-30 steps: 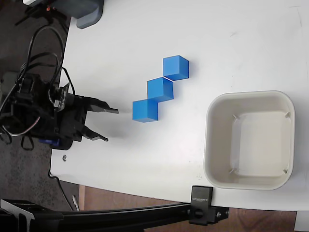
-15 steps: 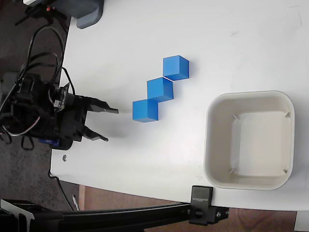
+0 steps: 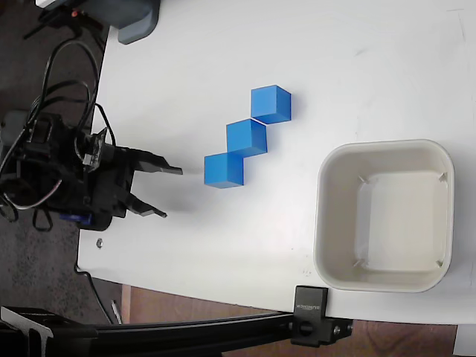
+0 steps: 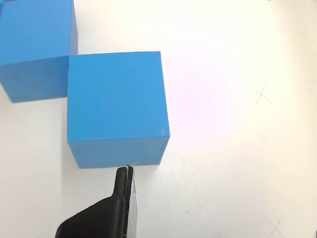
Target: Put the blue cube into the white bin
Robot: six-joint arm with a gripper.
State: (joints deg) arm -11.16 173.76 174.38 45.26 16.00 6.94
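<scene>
Pincer (image 3: pixel 163 192) at left edge of counter (image 3: pixel 372 67), fingers spread, holding nothing. Just right of it, nearest blue cube (image 3: pixel 223 170) on counter, first of three in diagonal corner-to-corner row; wrist view shows fingertip (image 4: pixel 124 181) just short of its face. White bin (image 3: pixel 385 216) far right, well apart from cubes.

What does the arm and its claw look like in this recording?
In the fixed view the arm is a black, boxy assembly wrapped in loose black cables. Its claw is black too, with two slim tapered fingers. In the wrist view only one matte black fingertip shows, narrowing to a thin edge. No markings are legible.
</scene>
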